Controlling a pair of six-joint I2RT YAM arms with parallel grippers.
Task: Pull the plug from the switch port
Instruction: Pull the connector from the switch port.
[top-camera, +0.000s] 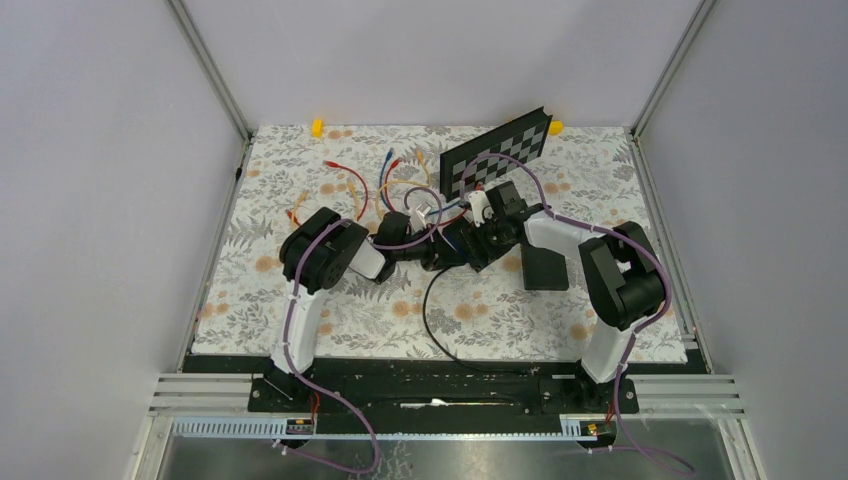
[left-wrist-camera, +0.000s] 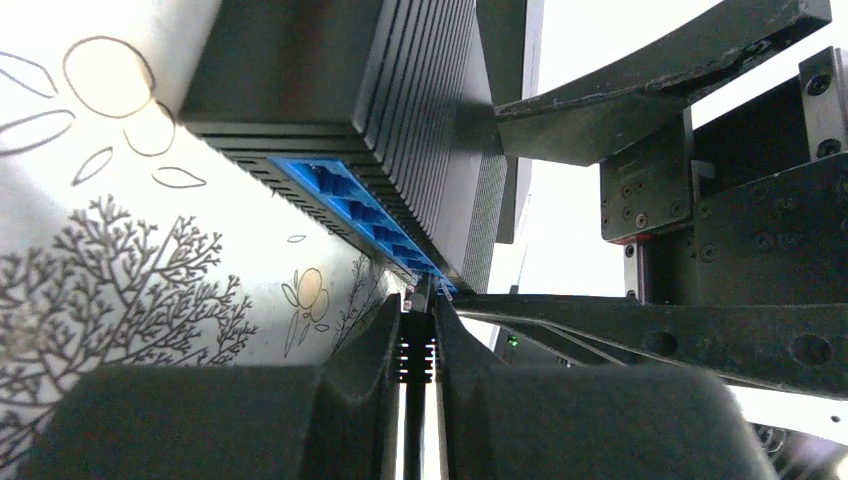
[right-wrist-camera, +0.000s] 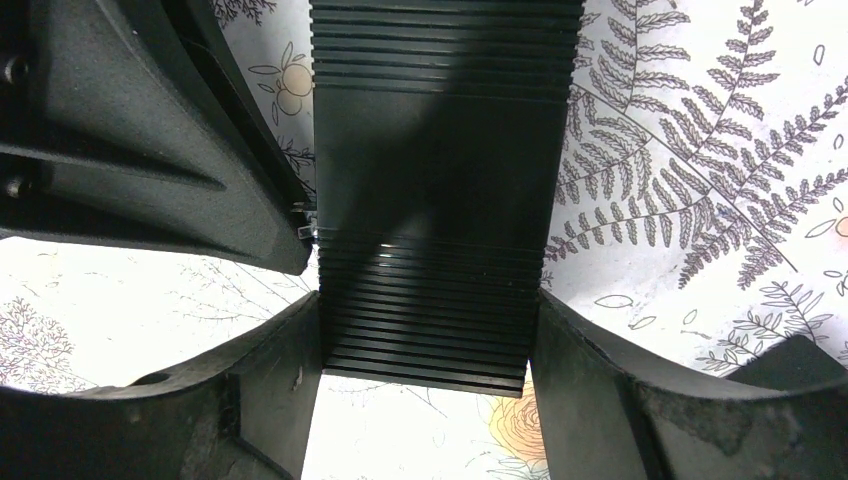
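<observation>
On the patterned counter (top-camera: 300, 310) both arms meet mid-surface. The switch (right-wrist-camera: 430, 170), a black ribbed box, lies between the fingers of the right claw (right-wrist-camera: 430, 345), which press against its two long sides and brace it. Its row of blue ports (left-wrist-camera: 370, 215) runs along the face turned toward the left claw (left-wrist-camera: 418, 320), just ahead of the fingertips. That claw is nearly closed, pinching a thin black ribbed piece that I take for the plug (left-wrist-camera: 418, 358), with its front end right at the last port in the row.

By my reading the bracing and the grasp are done, but the pull is not. The plug looks to be in or at its port, so drawing it straight back, away from the switch, is what remains.

The left claw's fingers cover most of the plug, so I cannot tell whether its latch is pressed or how deep it sits. From above, the arms hide the switch and both claws almost entirely.
</observation>
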